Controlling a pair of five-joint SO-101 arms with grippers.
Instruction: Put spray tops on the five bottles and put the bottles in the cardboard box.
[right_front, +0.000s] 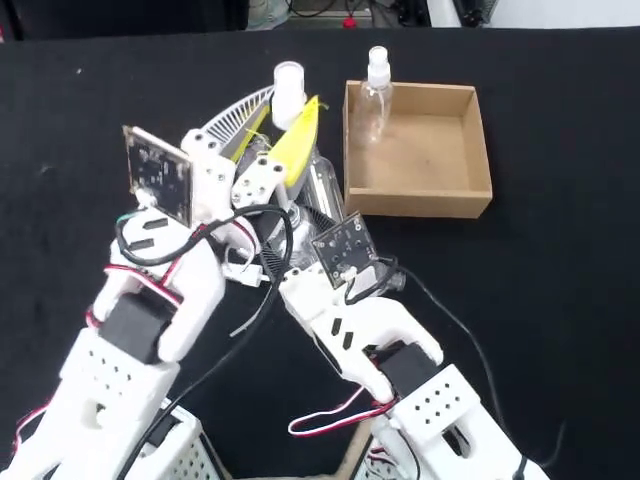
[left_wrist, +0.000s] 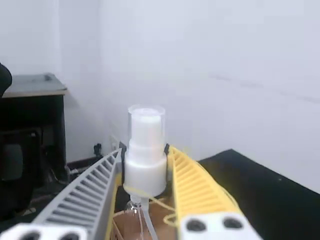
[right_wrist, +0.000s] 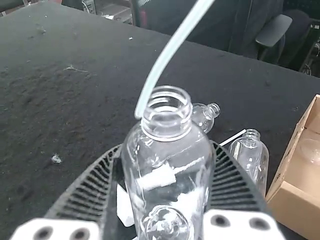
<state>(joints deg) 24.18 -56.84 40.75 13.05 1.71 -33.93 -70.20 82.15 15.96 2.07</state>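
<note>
Holding the spray top (left_wrist: 145, 150) in our left gripper (left_wrist: 144, 156), jaws pinching its collar, we hang it over the open bottle (right_wrist: 167, 170) clamped between the jaws of the right gripper (right_wrist: 166, 149), above the table (right_front: 560, 300). Its tube (right_wrist: 165, 55) seems to graze the rim; we should centre the tip over the mouth before lowering straight.
</note>
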